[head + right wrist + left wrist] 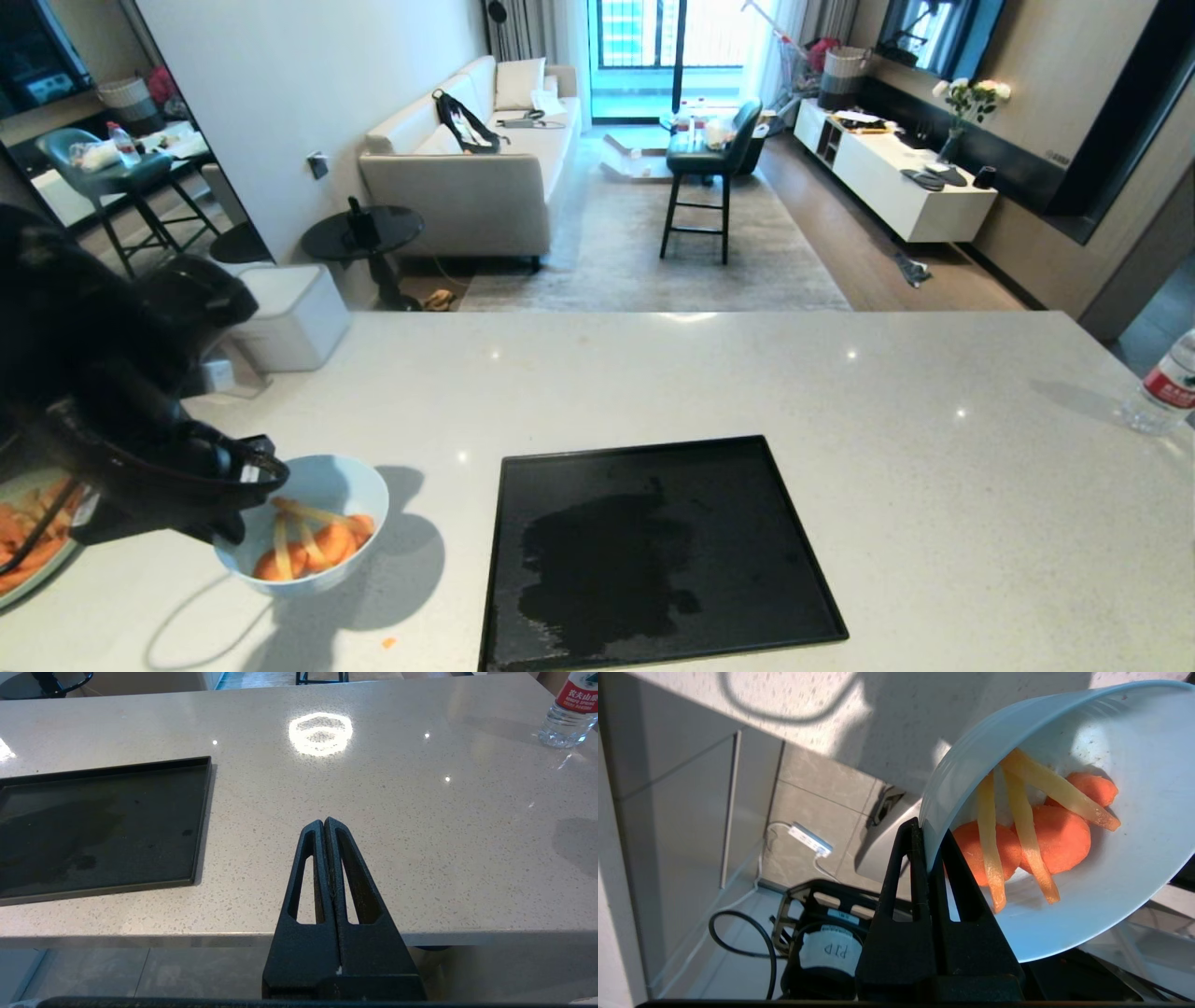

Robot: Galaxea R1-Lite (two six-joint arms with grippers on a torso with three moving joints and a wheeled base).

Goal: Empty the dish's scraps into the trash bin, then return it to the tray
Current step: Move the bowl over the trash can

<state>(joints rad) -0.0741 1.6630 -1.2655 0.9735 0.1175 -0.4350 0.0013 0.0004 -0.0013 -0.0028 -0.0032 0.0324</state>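
Dish (313, 485), a small round pale-blue glossy bowl, is held off the black rectangular tray (653, 448), to that tray's left above the speckled white countertop (747, 373). The left gripper (930, 858) is clamped on the bowl's rim, one finger inside and one outside. Scraps (1031, 835), orange carrot slices and pale yellow sticks, remain inside the tilted bowl. The trash bin is not identifiable in any view. The right gripper (324, 826) hangs near the counter's front edge, fingers pressed together and holding nothing.

Progress, as judged: pickup is complete. Emptying is not yet done. Returning the bowl to the tray, which carries only wet smears, remains outstanding.
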